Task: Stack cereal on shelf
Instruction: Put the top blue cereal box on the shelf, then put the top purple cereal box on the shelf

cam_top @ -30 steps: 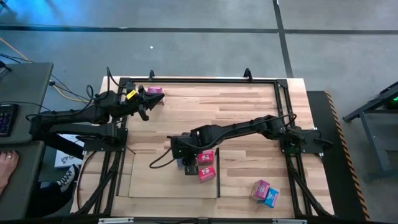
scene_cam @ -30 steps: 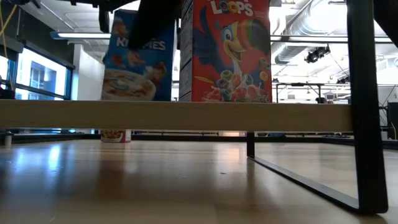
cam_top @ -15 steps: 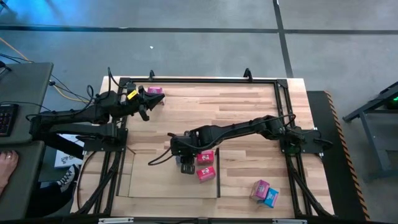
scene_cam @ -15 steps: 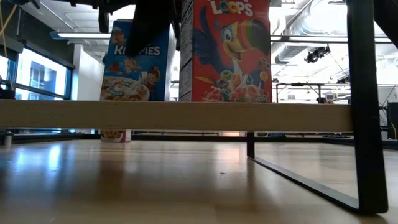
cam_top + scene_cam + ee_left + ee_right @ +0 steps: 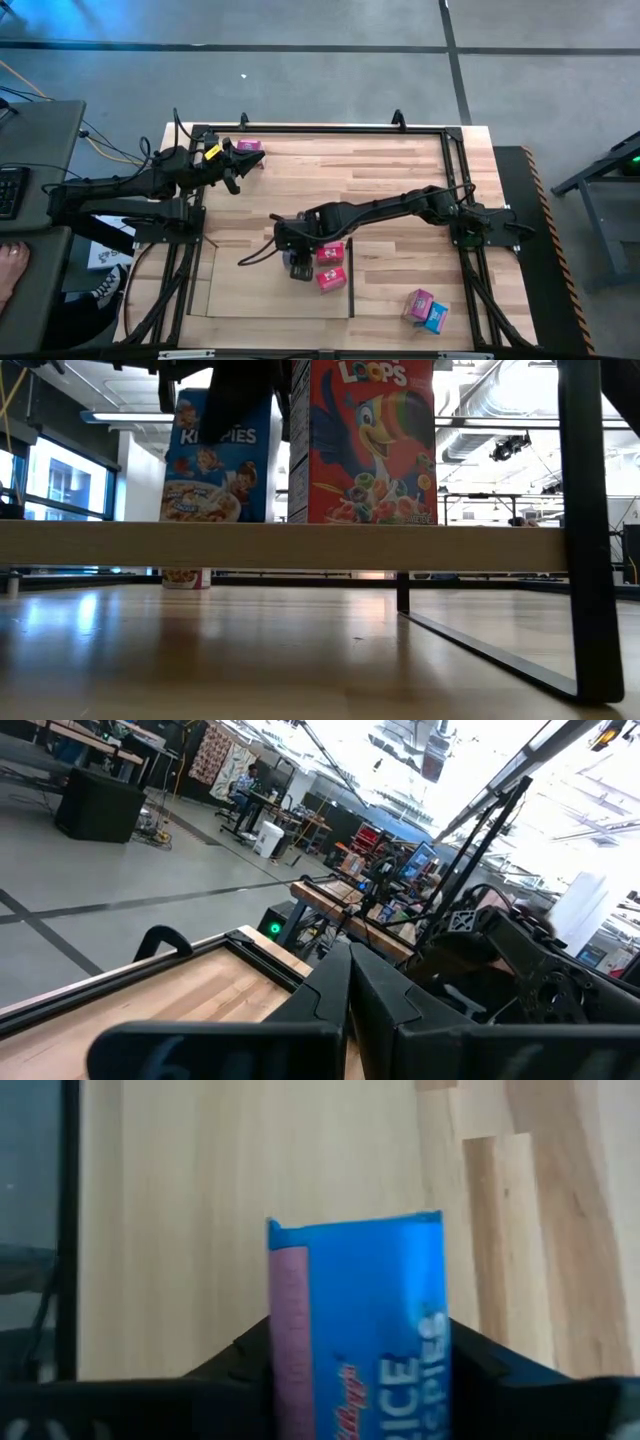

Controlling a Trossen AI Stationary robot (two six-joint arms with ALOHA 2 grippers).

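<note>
The shelf is a light wood panel with thin dark side walls, at the table's near left; its front edge crosses the low view. My right gripper hangs over it, opening around a light blue cereal box, which stands upright beside a red box. Two pink-topped boxes stand on the shelf by its right wall. A pink box lies at the far left corner, just beyond my left gripper, which is shut. My right gripper is opening its two fingers around the blue box's upper part, coming from above and pointing down. The box stays upright between the fingers. The shelf's front edge hides the box's bottom, so I cannot tell whether it stands on the panel.
A pink box and a light blue box lie together on the tabletop near the near right corner. The shelf's dark right wall stands close to the low camera. The left half of the shelf panel is bare wood.
My right gripper has edged slightly toward the table's left with the blue box, which has stayed upright next to the red box.
</note>
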